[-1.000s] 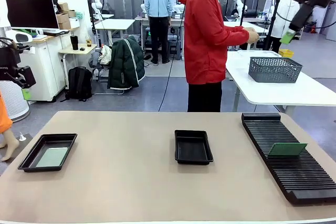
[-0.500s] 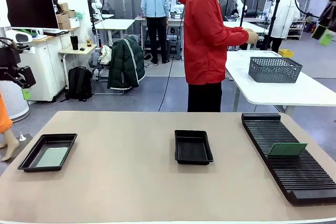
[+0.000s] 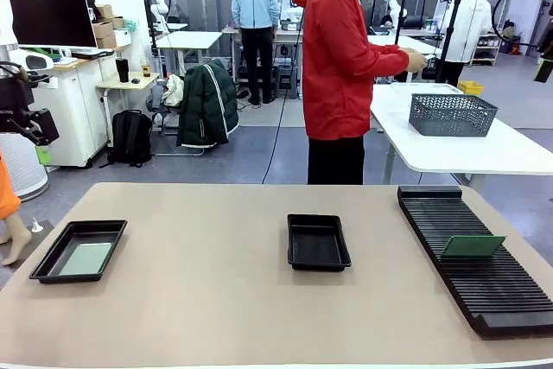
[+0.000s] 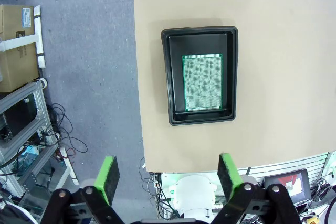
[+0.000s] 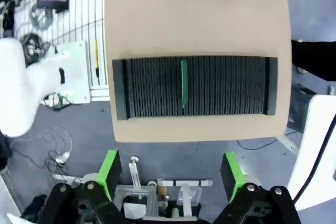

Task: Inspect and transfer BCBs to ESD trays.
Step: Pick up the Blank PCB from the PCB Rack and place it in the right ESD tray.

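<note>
front view takes in the table, broad and bare between three islands. the slotted rack runs along its right side. the centre tray sits empty mid-table, and the left tray lies close to the left edge with a pale board flat on its floor. a green board stands tilted in one rack slot.

the right gripper hangs high beyond the table's right edge, off to the side of the rack, pads spread wide with nothing between them. the left gripper hangs spread and empty beyond the table's left edge, off to the side of the left tray.

the step in hand looks like fetching the racked board with the right arm. done well, that means moving in over the rack, then down, and squaring the pads to the board's thin faces. pinch near its top edge, then draw it out along the slot so the ribs do not bind it. lower it flat into the centre tray, clear of the flared rim.

open table lies between rack and centre tray, so the carry has room. the rack's near end sits close to the front edge, and the left tray lies near a corner. a person stands beyond the far side, turned to another table.
</note>
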You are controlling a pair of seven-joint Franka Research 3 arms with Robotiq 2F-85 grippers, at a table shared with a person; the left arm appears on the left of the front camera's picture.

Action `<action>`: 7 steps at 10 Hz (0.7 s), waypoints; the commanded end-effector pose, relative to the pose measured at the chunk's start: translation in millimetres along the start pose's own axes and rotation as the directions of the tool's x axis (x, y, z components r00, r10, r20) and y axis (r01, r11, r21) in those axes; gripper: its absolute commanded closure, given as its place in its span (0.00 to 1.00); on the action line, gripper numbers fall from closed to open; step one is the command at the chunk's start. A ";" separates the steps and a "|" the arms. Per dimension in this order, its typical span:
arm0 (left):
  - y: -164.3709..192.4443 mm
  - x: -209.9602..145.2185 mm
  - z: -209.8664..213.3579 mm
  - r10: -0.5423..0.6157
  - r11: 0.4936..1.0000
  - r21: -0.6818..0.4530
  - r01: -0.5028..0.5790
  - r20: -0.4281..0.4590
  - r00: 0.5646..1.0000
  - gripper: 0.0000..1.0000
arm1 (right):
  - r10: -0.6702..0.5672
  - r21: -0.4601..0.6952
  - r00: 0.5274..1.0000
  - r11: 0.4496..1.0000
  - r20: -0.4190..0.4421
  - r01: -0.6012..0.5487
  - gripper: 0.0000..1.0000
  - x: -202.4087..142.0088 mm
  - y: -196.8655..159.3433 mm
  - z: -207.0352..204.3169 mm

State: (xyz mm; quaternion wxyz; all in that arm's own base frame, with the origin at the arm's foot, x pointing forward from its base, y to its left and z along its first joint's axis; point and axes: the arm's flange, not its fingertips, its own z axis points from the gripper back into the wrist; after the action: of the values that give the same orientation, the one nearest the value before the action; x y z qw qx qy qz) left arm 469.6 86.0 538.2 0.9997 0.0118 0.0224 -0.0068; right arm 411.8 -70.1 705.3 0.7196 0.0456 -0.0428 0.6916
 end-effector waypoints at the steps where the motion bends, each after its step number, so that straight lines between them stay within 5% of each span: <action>1: 0.5 0.0 -0.1 0.001 1.000 0.000 -0.001 0.004 1.000 0.00 | 0.054 -0.004 0.998 0.999 -0.031 -0.054 0.00 -9.0 12.0 -7.4; 7: 0.5 0.0 -0.1 0.001 1.000 0.000 -0.001 0.004 1.000 0.00 | 0.044 0.004 0.999 0.999 -0.015 -0.044 0.00 -4.3 7.2 -2.7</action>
State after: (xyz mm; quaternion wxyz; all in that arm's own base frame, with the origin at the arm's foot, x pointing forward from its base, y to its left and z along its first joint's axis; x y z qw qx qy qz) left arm 469.6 86.0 538.3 0.9997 0.0118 0.0223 -0.0068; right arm 403.2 -74.6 700.4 0.7029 0.0391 -0.0394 0.7091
